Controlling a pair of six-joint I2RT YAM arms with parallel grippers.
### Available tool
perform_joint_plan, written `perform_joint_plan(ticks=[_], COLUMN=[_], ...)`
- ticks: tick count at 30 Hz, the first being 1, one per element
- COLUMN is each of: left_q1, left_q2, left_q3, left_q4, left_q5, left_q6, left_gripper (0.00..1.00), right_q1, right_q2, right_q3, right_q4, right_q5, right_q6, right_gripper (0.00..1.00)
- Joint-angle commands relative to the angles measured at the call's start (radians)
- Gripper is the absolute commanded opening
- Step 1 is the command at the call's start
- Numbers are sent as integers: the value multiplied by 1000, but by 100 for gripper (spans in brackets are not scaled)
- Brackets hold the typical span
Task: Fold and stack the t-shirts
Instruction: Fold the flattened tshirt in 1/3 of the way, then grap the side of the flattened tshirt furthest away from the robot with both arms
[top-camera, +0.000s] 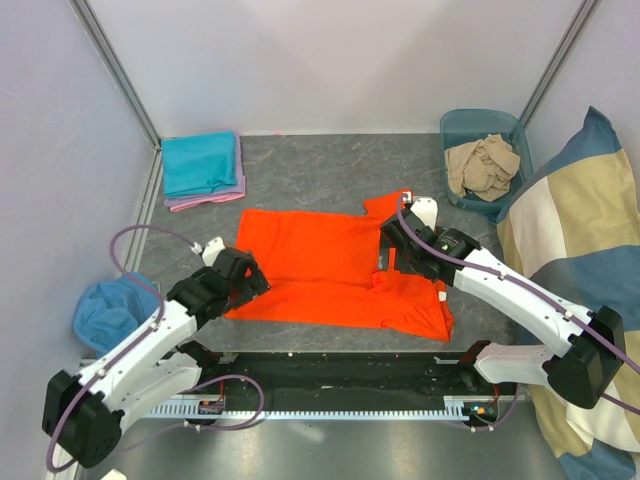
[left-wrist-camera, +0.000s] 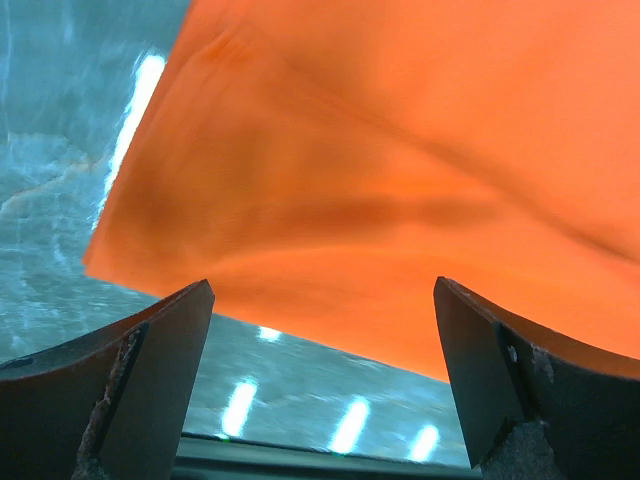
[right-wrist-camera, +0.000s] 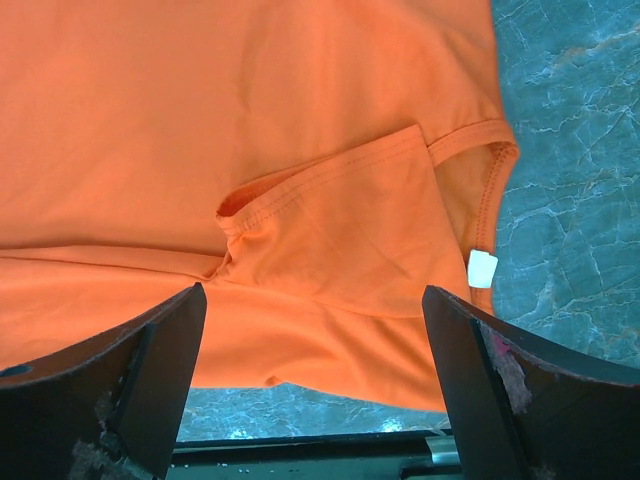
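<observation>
1. At the centre of the overhead view, the orange t-shirt (top-camera: 320, 265) lies spread on the bench (top-camera: 330, 170). A hemmed flap, probably a sleeve, is turned in beside the collar, near the white neck label (right-wrist-camera: 482, 268).
2. Both hands are released, jaws wide, nothing held. The left hand (top-camera: 250, 280) hovers over the shirt's lower-left corner. The right hand (top-camera: 392, 252) hovers over the collar end, right of centre.
3. We judge the step in hand to be a fold of this shirt. We lower each hand until one finger slips under the cloth edge, then pinch only the layers meant to travel.
4. We lift both ends together and level, so the cloth neither drags nor skews.
5. We lay the edge down square, then let go.
6. The folded stack (top-camera: 203, 168), teal over pink-lilac, sits at upper left. A beige tee (top-camera: 482, 165) waits in the bin (top-camera: 455, 128) at upper right.
</observation>
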Motion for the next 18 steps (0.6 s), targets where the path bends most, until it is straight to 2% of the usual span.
perform_joint_plan(ticks=[1, 6, 8, 9, 10, 12, 13, 18], left_q1=[-7, -5, 10, 19, 30, 58, 62, 70], left_q2=[-84, 22, 80, 137, 172, 255, 275, 312], left_q3=[212, 372, 409, 418, 436, 467, 473, 455], left_q4=[-45, 19, 70, 115, 133, 150, 162, 171], left_q5=[-52, -149, -159, -153, -143, -92, -80, -32], left_q6=[8, 94, 138, 164, 172, 186, 192, 209], left_gripper=[100, 100, 100, 100, 100, 100, 100, 100], right_q1=[5, -2, -34, -60, -147, -250, -336, -475], right_q2=[10, 48, 81, 93, 132, 198, 287, 553], right_q3=[13, 95, 119, 122, 125, 167, 190, 398], right_q4=[36, 94, 178, 215, 255, 338, 355, 441], right_q5=[16, 120, 151, 135, 103, -28, -65, -177], right_q6=[-14, -80, -131, -187, -212, -257, -296, -416], right_gripper=[98, 98, 98, 98, 98, 98, 98, 98])
